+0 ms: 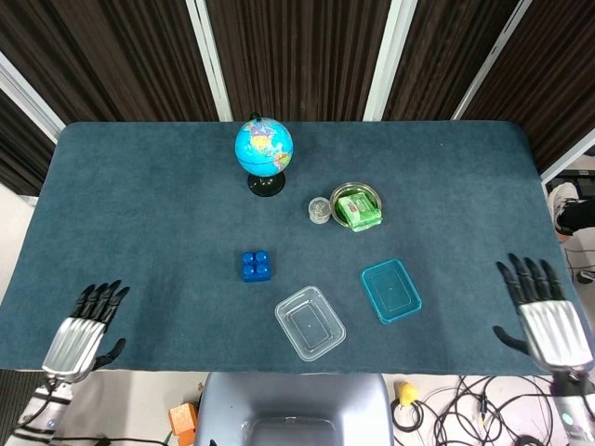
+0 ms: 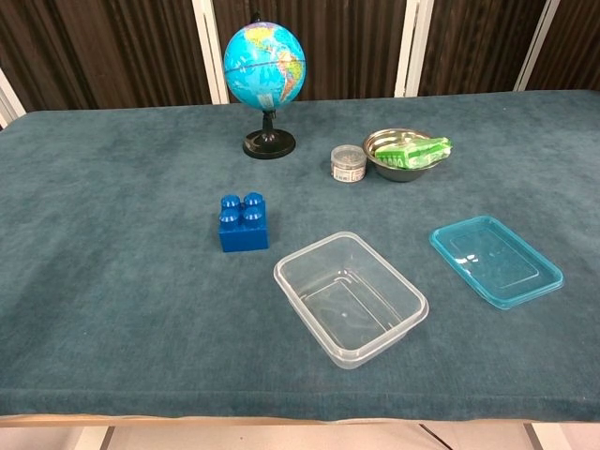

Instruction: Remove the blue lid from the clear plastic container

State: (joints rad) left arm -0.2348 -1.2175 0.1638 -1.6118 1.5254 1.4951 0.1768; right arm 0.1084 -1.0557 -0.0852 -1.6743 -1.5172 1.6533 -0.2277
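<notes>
The clear plastic container (image 1: 310, 322) (image 2: 350, 297) stands uncovered near the table's front edge. The blue lid (image 1: 390, 291) (image 2: 496, 260) lies flat on the cloth to its right, apart from it. My left hand (image 1: 81, 333) hovers at the front left corner of the table, fingers spread, holding nothing. Far off at the front right edge, my right hand (image 1: 546, 319) is spread flat and holds nothing too. Neither hand shows in the chest view.
A blue toy brick (image 1: 256, 266) (image 2: 243, 222) sits left of the container. Further back stand a globe (image 1: 264, 153) (image 2: 264, 75), a small round tin (image 1: 320, 210) (image 2: 349, 162) and a metal bowl (image 1: 355, 204) (image 2: 405, 153) holding a green packet.
</notes>
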